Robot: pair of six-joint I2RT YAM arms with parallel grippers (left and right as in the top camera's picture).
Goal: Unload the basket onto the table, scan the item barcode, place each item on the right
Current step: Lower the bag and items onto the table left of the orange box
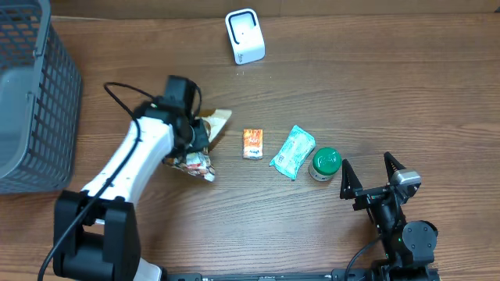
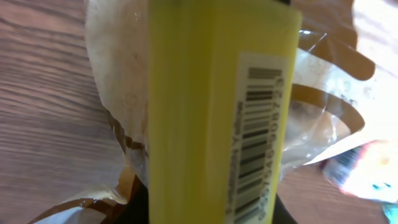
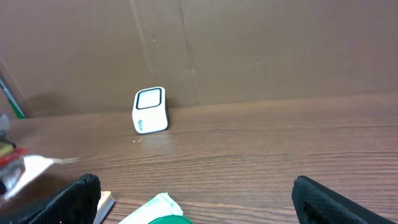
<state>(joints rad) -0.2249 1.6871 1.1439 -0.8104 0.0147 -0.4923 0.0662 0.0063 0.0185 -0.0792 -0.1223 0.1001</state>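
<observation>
A grey basket (image 1: 47, 109) sat at the left edge of the table (image 1: 351, 78), up by the far left corner. Just to its right, the left arm reached out over the wood. The left gripper (image 1: 195, 139) was closed tight on a yellow item above a crinkly packet (image 1: 205, 165), in the left half of the table about midway between the far and near edges. Its fingers could be seen at the bottom of the left wrist view. There the yellow item filled the middle, very close to the camera. A white barcode label (image 2: 255, 143) ran down the yellow item, with clear wrap bunched up behind it. The white scanner (image 1: 244, 36) stood near the far edge, a little left of the middle and well apart from the packet. Right of the packet, a small orange packet (image 1: 252, 144) lay flat near the middle of the table. Next came a pale green pouch (image 1: 293, 151). A jar with a green lid (image 1: 325, 163) sat just beside the pouch. The right gripper (image 1: 366, 161) hung near the near right corner, just right of the jar. Its two fingers were spread wide apart and held nothing. The right wrist camera looked between them at the scanner (image 3: 150, 111) against the brown wall.
</observation>
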